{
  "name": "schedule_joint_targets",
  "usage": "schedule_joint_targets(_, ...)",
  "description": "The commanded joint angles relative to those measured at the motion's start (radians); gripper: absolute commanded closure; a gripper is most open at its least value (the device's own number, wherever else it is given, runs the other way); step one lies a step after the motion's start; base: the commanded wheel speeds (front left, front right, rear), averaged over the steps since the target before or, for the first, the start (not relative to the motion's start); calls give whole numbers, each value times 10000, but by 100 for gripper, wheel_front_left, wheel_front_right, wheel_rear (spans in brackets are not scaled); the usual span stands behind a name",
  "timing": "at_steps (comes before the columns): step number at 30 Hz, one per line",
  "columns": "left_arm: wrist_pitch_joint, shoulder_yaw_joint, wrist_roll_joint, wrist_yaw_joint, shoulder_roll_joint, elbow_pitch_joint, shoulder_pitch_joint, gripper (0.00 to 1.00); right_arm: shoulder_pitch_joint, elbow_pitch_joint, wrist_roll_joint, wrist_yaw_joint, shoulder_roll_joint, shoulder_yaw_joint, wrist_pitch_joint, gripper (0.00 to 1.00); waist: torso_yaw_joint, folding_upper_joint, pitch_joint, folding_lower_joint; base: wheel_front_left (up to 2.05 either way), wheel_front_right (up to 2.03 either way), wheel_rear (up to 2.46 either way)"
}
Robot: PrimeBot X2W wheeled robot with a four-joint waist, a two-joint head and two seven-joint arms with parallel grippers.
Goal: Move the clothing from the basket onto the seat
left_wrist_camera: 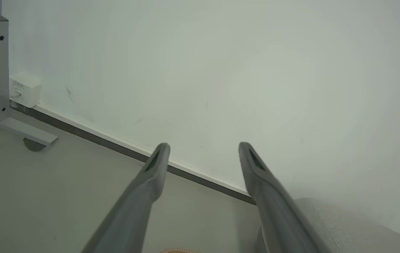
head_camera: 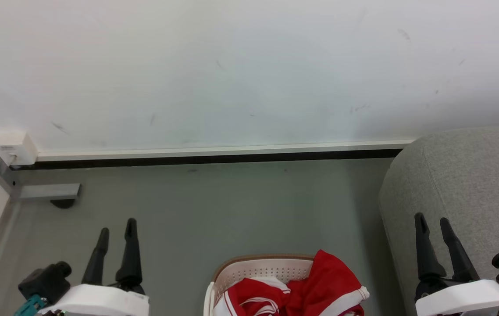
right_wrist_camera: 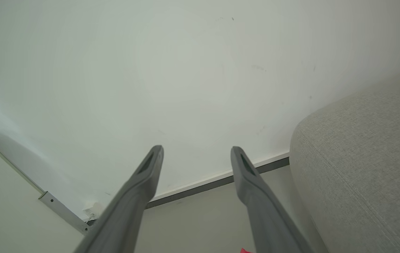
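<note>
**Clothing in basket, both grippers open and empty**

Wall: white, smooth, faintly scuffed, with a pale skirting strip at its foot. Floor: matte grey, flat. Seat: light grey woven-fabric sofa with a rounded corner and stitched seam, at right beside the basket. Basket: cream perforated plastic, brown curved rim, low centre on the floor. Clothing: crumpled red fabric with white trim, heaped inside and draped over the right rim. Left gripper and right gripper: tapered dark fingers spread, nothing between.

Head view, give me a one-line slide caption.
Left claw and right claw stand open either side of the basket of red clothing, seat at right.
</note>
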Motion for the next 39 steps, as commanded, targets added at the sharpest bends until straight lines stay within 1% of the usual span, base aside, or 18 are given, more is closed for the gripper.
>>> schedule_joint_targets(1,-59,-21,307,-26,95,-65,-5,0,-198,-25,-273,-11,-39,8,-59,0,-6,0,-6,0,0,0,0)
schedule_joint_targets(11,-339,-231,1466,40,138,108,110,0,-246,224,-1562,-13,7,43,-321,0,-80,0,-70,0,0,0,0)
schedule_joint_targets(24,-620,-393,2652,103,158,7,158,0,-325,414,-2743,-15,51,81,-623,0,-147,0,-93,0,0,0,0)
schedule_joint_targets(33,-814,-395,3364,145,160,-15,152,0,-293,441,-3334,-17,70,133,-807,0,-192,0,-80,0,0,0,0)
schedule_joint_targets(39,-949,-408,3813,180,155,-42,114,0,-269,242,-3564,-18,69,191,-927,0,-202,0,-61,0,0,0,0)
